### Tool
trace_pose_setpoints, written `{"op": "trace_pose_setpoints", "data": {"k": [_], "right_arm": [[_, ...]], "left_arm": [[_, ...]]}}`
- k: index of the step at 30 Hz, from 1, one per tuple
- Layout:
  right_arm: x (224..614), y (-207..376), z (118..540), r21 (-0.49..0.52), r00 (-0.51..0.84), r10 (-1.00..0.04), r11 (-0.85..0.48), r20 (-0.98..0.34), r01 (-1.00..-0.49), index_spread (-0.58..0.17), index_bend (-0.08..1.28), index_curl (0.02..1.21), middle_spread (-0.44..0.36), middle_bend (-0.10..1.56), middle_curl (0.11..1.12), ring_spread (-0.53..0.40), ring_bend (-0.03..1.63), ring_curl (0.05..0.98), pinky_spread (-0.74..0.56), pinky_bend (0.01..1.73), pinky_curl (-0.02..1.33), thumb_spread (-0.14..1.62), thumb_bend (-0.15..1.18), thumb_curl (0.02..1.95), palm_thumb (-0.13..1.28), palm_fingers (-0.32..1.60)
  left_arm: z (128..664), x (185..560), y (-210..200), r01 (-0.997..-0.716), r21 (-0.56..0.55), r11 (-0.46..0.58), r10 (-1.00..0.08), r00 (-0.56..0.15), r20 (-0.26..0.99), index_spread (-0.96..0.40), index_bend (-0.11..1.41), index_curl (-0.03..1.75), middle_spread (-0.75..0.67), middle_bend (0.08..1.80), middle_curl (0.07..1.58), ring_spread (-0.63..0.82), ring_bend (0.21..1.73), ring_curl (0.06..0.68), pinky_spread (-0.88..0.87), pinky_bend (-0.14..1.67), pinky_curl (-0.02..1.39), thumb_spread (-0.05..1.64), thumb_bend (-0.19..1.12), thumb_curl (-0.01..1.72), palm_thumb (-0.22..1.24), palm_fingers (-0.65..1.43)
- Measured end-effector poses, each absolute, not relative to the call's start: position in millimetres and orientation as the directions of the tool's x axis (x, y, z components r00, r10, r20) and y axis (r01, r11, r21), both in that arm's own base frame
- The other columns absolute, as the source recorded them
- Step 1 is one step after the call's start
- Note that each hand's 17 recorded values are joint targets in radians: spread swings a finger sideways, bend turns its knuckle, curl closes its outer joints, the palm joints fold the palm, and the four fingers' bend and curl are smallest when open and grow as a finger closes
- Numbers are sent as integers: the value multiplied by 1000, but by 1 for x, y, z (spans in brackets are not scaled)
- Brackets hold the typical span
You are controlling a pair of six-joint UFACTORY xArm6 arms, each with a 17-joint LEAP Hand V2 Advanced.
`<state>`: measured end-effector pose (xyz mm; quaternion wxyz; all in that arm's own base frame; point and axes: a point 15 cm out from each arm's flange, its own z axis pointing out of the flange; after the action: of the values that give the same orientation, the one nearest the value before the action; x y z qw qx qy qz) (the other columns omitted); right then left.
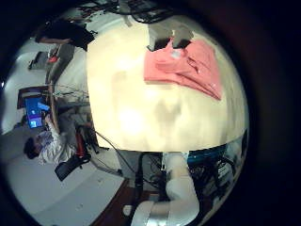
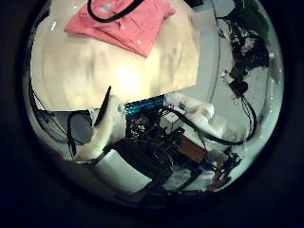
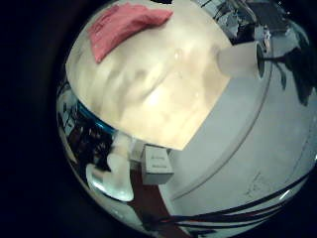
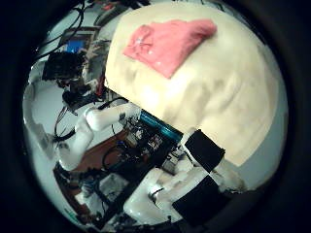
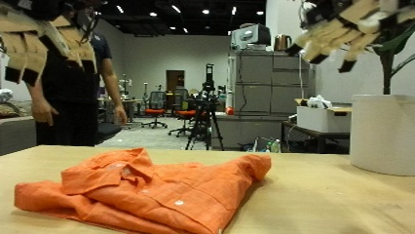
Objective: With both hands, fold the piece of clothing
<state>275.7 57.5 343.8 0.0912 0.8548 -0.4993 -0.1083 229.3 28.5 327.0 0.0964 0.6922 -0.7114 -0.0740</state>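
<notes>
An orange shirt [image 5: 143, 185] lies loosely folded on the pale wooden table [image 5: 337, 200], collar and buttons facing up. My left hand [image 5: 46, 39] hangs high above the shirt's side with relaxed fingers and holds nothing. My right hand [image 5: 348, 24] is high above the table's other side, fingers spread and empty. The shirt also shows on the table in the left little finger side palm view [image 1: 183, 66], the left thumb side palm view [image 2: 119, 24], the right little finger side palm view [image 3: 124, 28] and the right thumb side palm view [image 4: 170, 41], far from each palm.
A tall white pot [image 5: 383, 132] with a plant stands at the table's edge under my right hand; it also shows in the right little finger side palm view [image 3: 238, 59]. Bare tabletop lies between shirt and pot.
</notes>
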Motion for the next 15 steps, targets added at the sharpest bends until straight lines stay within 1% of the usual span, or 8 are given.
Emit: {"op": "trace_pose_setpoints", "data": {"k": [1,3,5,7,9,12,15], "right_arm": [[276,58,342,268,486,-869,-492,-92,-828,-263,158,274,187,182,306,271,264,233,366,318,332,1255,-13,373,744,-35],[277,52,341,274,471,-878,-476,-88,-836,-261,158,273,189,182,304,273,259,233,366,313,330,1256,-13,370,745,-31],[276,48,341,280,443,-892,-450,-92,-848,-259,163,274,190,188,304,274,251,233,366,306,328,1257,-12,367,748,-22],[273,53,344,281,449,-888,-457,-96,-844,-258,168,276,190,188,303,275,241,232,366,296,326,1258,-13,362,751,-15],[273,53,346,278,451,-887,-459,-97,-844,-257,172,279,190,187,304,276,234,232,367,289,325,1258,-15,357,747,-10],[276,42,345,280,400,-912,-410,-96,-868,-256,172,282,191,190,304,282,227,232,367,280,323,1259,-14,352,746,-5],[273,55,345,275,358,-925,-381,-129,-883,-255,179,290,191,190,306,285,216,233,365,264,319,1260,-13,345,749,9]], "left_arm": [[329,230,30,-973,231,22,-999,-13,38,120,153,265,281,212,332,520,477,231,488,383,314,1247,-14,337,575,48],[328,229,22,-972,232,24,-998,-9,68,120,153,265,281,211,333,520,477,230,488,384,314,1246,-12,342,583,47],[328,228,24,-972,236,12,-997,5,74,120,153,266,281,211,334,519,478,230,488,384,313,1245,-13,344,584,47],[334,230,27,-976,219,-1,-998,16,67,125,154,267,286,205,334,519,480,230,488,386,314,1243,-13,345,590,45],[336,230,23,-978,210,0,-996,19,87,119,156,268,268,213,337,516,477,227,485,380,311,1240,-11,349,597,54],[332,233,10,-977,212,-6,-987,39,155,118,154,269,261,217,340,515,476,226,484,378,310,1234,-11,355,608,56],[330,237,14,-978,210,-12,-988,44,149,111,156,272,256,216,341,512,476,224,482,374,309,1230,-14,358,612,60]]}}
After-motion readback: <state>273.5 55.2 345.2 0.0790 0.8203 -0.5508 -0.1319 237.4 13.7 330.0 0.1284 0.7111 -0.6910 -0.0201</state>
